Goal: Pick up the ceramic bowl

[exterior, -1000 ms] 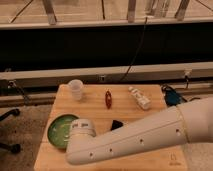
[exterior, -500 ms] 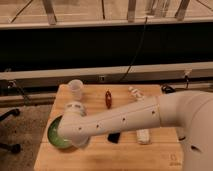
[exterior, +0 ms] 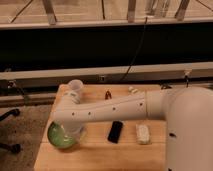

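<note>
The ceramic bowl [exterior: 59, 137], glossy light green inside, sits at the front left of the wooden table [exterior: 100, 155]. Only its lower left part shows. My white arm [exterior: 115, 109] reaches from the right across the table. Its end bends down over the bowl. My gripper [exterior: 70, 131] is at the bowl's right side, mostly hidden by the wrist. I cannot tell whether it touches or holds the bowl.
A small white cup [exterior: 75, 89] stands behind the bowl. A black flat object [exterior: 115, 131] and a white object [exterior: 142, 133] lie mid-table. A small red item [exterior: 107, 93] lies at the back. The table's left edge is close to the bowl.
My arm has swung left and toward the back across the table. Its end now stands over the bowl and covers more of it. The black and white objects are uncovered.
</note>
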Available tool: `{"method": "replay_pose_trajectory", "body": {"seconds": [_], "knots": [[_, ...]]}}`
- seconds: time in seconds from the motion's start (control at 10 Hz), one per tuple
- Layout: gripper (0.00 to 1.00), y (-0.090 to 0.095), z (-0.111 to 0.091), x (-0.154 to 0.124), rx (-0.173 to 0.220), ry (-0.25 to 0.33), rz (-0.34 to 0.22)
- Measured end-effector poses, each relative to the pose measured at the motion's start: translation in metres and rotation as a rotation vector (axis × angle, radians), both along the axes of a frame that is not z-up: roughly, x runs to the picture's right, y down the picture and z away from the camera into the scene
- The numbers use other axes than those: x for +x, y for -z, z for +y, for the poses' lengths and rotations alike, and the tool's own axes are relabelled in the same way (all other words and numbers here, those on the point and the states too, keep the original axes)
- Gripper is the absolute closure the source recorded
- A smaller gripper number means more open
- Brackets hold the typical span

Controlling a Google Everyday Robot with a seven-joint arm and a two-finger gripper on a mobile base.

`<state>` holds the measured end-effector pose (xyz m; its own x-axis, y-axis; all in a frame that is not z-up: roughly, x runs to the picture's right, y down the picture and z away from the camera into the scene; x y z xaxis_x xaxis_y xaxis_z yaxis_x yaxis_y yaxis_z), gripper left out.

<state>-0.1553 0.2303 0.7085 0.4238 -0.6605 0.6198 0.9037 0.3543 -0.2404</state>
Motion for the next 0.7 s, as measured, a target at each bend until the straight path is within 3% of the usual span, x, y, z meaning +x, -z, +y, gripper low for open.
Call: {"method": "replay_pose_trajectory", "body": {"seconds": [0.7], "knots": [[0.2, -0.057, 0.008, -0.013, -0.001, -0.037, -0.054]]}}
